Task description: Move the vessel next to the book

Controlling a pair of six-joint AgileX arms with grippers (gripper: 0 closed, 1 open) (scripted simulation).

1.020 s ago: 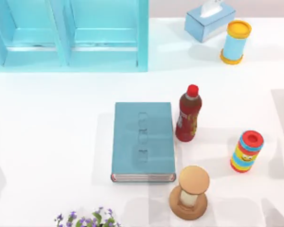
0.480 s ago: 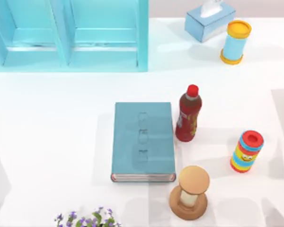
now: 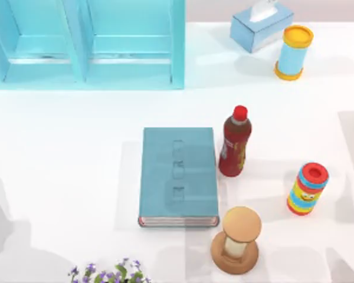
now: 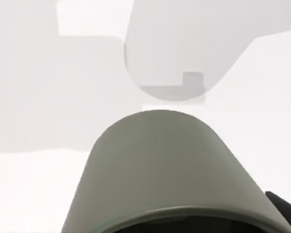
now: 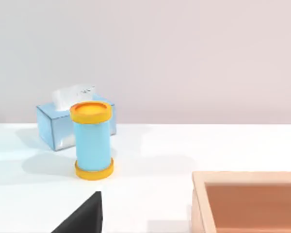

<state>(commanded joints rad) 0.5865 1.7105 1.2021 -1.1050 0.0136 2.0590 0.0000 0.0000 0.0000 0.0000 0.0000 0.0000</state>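
Note:
The vessel (image 4: 169, 170), a dark olive-grey round cup, sits very close in the left wrist view. It hangs above the white table and casts its shadow beyond it. My left gripper is shut on it, with one dark fingertip (image 4: 286, 211) showing at the cup's side. The book (image 3: 178, 175), a large teal-blue hardcover, lies flat at the middle of the table in the top view. A dark part of my right arm (image 5: 82, 216) shows in the right wrist view, far from the book.
A red-capped brown bottle (image 3: 235, 150) stands right of the book, and a wooden hourglass (image 3: 236, 240) at its front right corner. A striped can (image 3: 307, 188), blue cylinder (image 3: 293, 52), tissue box (image 3: 261, 26), teal cabinet (image 3: 82, 44), flowers (image 3: 109, 272) and a wooden box (image 5: 247, 201) are around.
The grey shadow at the table's lower left in the top view has grown and spread rightward. The book and the other objects have not moved.

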